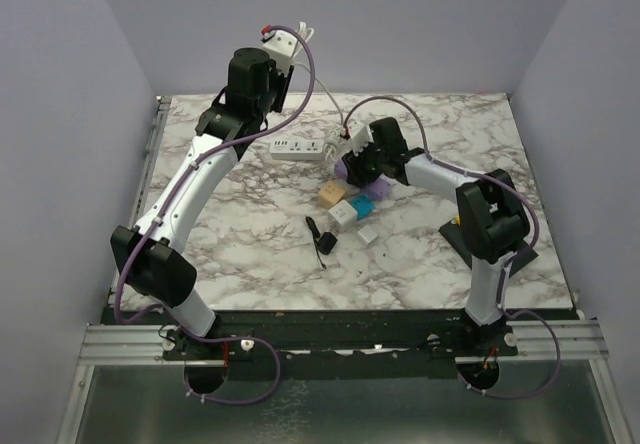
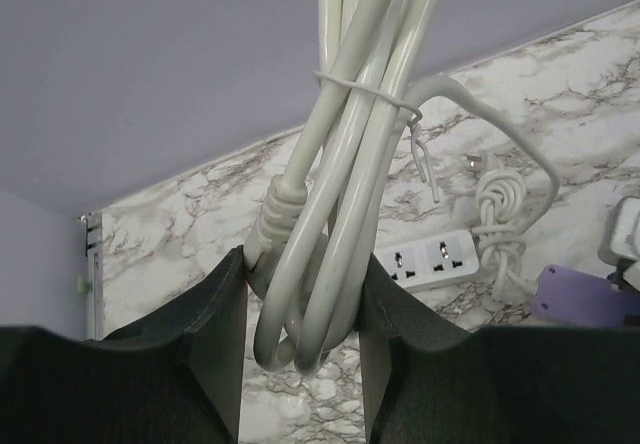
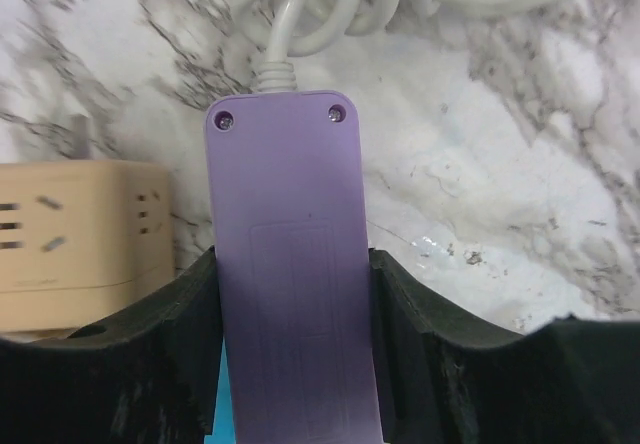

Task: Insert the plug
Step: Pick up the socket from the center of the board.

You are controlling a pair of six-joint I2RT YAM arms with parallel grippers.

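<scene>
My left gripper [image 1: 283,52] is raised high over the table's far edge. In the left wrist view it [image 2: 303,294] is shut on a tied bundle of white cable [image 2: 345,164], with a moulded strain relief [image 2: 275,214] against the left finger; no plug prongs show. A white power strip [image 1: 295,147] lies flat on the marble below, and it also shows in the left wrist view [image 2: 440,259]. My right gripper [image 1: 352,161] is low near the table's centre; in the right wrist view it [image 3: 290,284] is shut on a purple power strip [image 3: 288,224], back face up, its white cord [image 3: 330,4] knotted beyond.
A tan adapter [image 1: 332,194], a white block [image 1: 345,215], a teal block [image 1: 362,207], a small white piece [image 1: 368,234] and a black adapter [image 1: 322,236] lie mid-table. The tan adapter [image 3: 80,224] sits just left of my right fingers. A yellow object [image 1: 455,222] is by the right arm.
</scene>
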